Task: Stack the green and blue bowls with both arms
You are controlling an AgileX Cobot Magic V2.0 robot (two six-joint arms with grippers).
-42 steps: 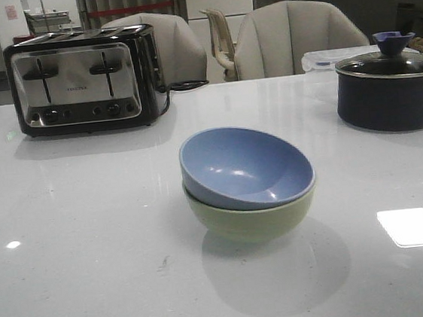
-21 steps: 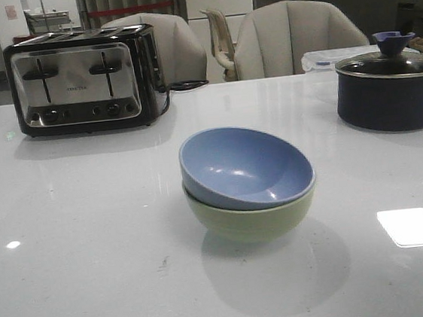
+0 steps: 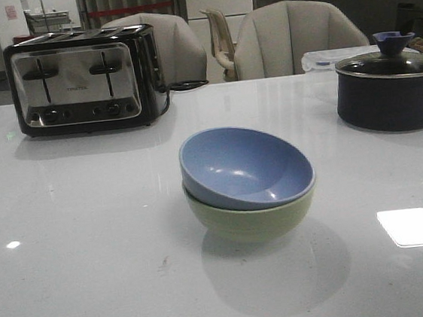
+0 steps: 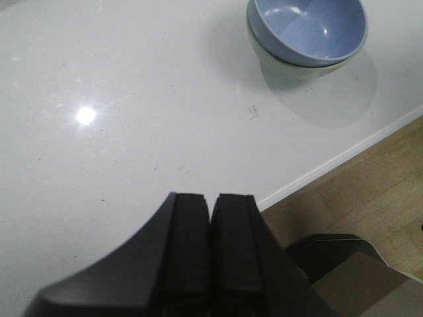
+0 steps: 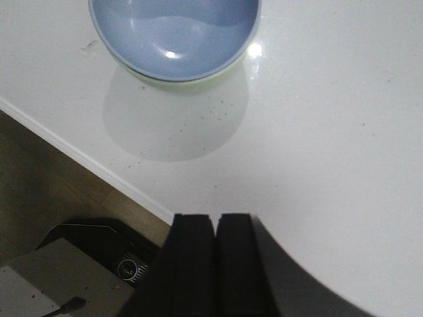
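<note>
The blue bowl [image 3: 246,167] sits tilted inside the green bowl [image 3: 248,219] in the middle of the white table [image 3: 89,217]. Neither arm shows in the front view. In the left wrist view the stacked blue bowl [image 4: 307,30] over the green bowl [image 4: 291,66] lies well away from my left gripper [image 4: 211,198], whose fingers are pressed together with nothing between them. My right gripper [image 5: 215,218] is shut and empty too, hanging over the table's near edge, with the blue bowl [image 5: 173,33] and a sliver of green bowl [image 5: 178,82] some way ahead of it.
A black and steel toaster [image 3: 82,81] stands at the back left. A dark navy lidded pot [image 3: 389,87] stands at the back right. Chairs [image 3: 290,38] line the far side. The table's near edge [image 4: 330,162] drops to a wooden floor.
</note>
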